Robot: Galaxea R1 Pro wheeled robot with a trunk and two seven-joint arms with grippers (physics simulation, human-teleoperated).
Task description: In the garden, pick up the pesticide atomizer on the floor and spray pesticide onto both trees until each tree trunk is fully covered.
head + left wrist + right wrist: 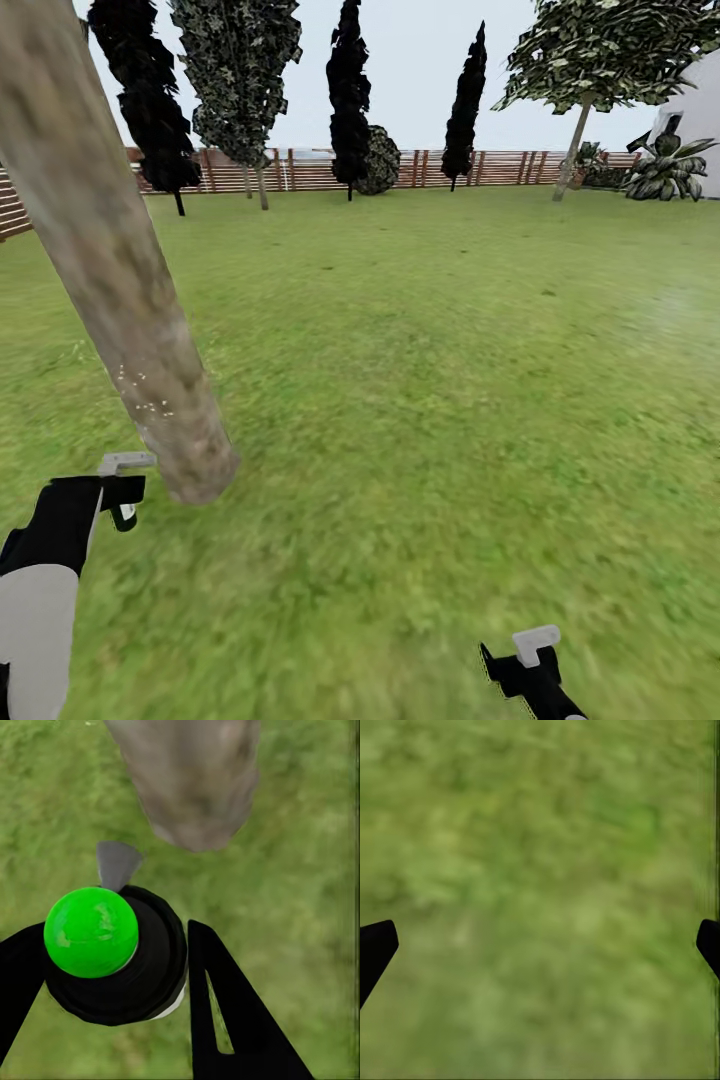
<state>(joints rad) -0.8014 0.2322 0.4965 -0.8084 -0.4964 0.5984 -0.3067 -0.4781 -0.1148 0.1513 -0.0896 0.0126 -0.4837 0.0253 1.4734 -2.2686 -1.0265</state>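
Note:
The pesticide atomizer [154, 971] is a black bottle whose round tip shows bright green, and my left gripper [112, 964] is shut on it, one black finger on each side. In the head view the left gripper [120, 488] hangs just left of the base of a thick, pale grey-brown tree trunk [110, 280] that leans up to the top left. A few fine white specks of pesticide [145, 395] dot the trunk's lower part. The trunk's base [191, 787] lies just ahead of the atomizer. My right gripper [530, 660] is open over grass [540, 870], fingers wide apart.
Lawn stretches ahead to a reddish-brown slat fence [500, 165]. Another tree [575, 150] with a bare pale trunk stands far right by a striped-leaf palm [665, 170]. Dark cypress-like trees [350, 90] line the fence.

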